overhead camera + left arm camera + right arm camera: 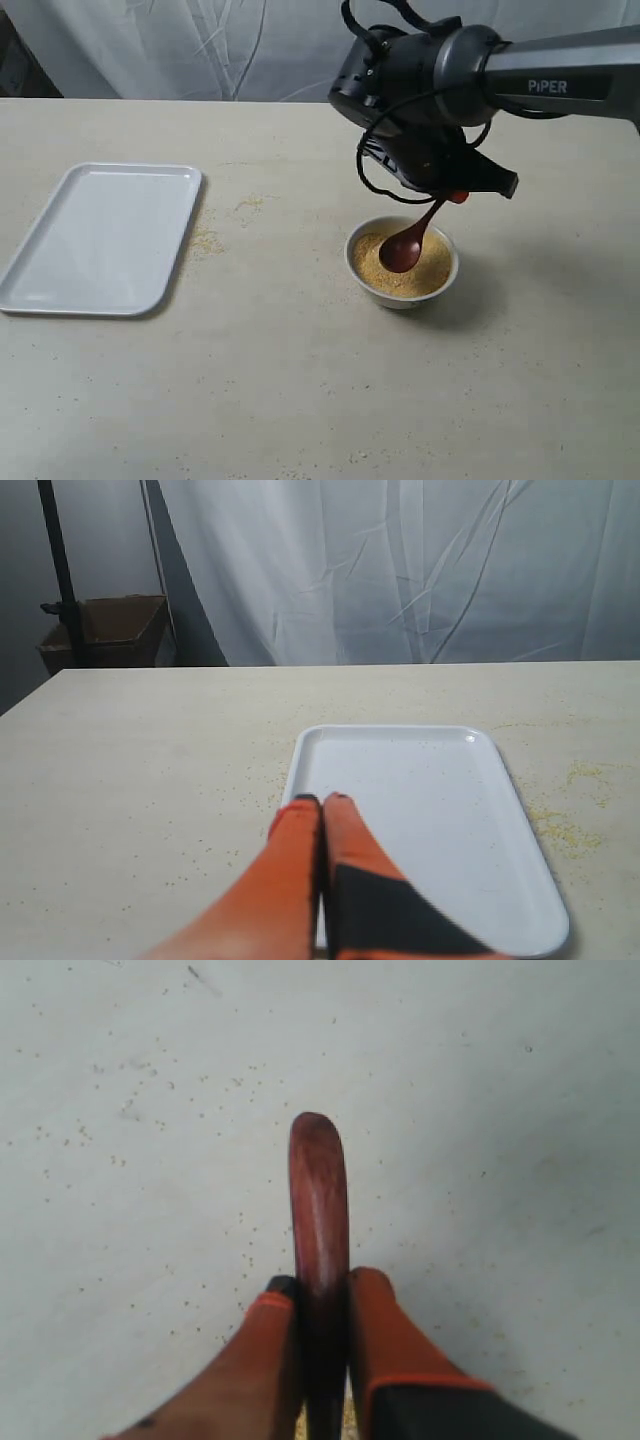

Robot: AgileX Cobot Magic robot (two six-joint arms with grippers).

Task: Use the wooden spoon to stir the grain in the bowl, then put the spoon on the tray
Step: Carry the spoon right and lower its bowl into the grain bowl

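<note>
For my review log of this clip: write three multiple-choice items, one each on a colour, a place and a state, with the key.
1. The tray is: A white; B blue; C black.
2. The wooden spoon's head is: A on the tray; B in the bowl, at the grain; C out of view.
3. The left gripper is: A open; B shut on the spoon; C shut, empty.
Key: 1 A, its surface shows white; 2 B, the head dips into the bowl; 3 C, its fingers meet with nothing between.
</note>
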